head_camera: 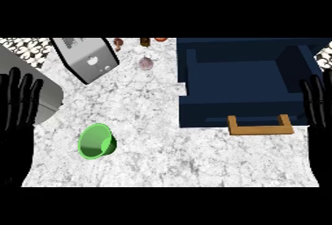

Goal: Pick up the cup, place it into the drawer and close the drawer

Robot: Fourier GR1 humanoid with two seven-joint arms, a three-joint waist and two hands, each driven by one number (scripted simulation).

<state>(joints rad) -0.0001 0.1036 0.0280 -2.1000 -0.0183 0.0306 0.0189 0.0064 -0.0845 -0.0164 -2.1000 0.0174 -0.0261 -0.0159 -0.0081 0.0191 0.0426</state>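
Nearest, my left hand (14,127) and right hand (319,127) rest at the view's edges, fingers straight and spread. Marbled bench (168,162) carries the open navy drawer (240,74), right, and the green cup (96,141), on its side, lower left, well apart.

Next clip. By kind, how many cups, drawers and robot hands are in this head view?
Cups: 1, the green cup, lying on its side
Drawers: 1, the blue drawer, open
Hands: 2, the left hand and right hand, both open
Total: 4
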